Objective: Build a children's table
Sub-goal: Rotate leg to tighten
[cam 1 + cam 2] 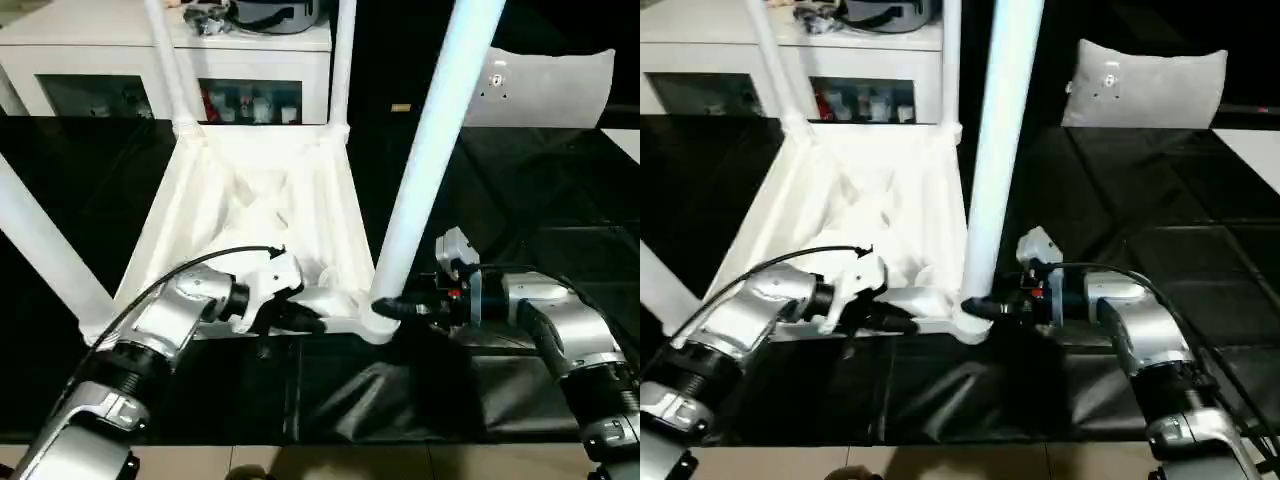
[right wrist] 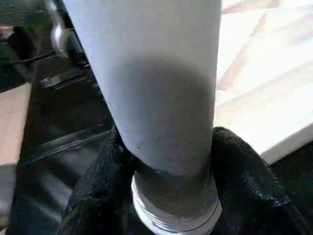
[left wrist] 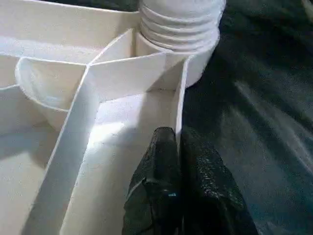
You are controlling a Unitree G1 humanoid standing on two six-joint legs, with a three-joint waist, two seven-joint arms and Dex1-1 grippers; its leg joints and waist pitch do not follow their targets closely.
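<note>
The white table top (image 1: 250, 200) lies upside down on the black mat, ribbed underside up. A leg stands in each corner socket: far left (image 1: 170, 60), far right (image 1: 343, 60), near left (image 1: 40, 240), near right (image 1: 430, 150). My left gripper (image 1: 300, 318) is shut on the top's near rim wall (image 3: 178, 98), just beside the near right socket, where the leg's threaded end (image 3: 178, 24) sits. My right gripper (image 1: 385, 308) is shut on the base of the near right leg (image 2: 161, 98), one black finger (image 2: 244, 171) on each side, just above its thread (image 2: 171, 215).
A white glass-door cabinet (image 1: 120, 60) stands behind the table top with dark gear (image 1: 270, 12) on it. A grey cushion (image 1: 545, 85) leans at the back right. Black mat (image 1: 560, 200) stretches to the right and toward me.
</note>
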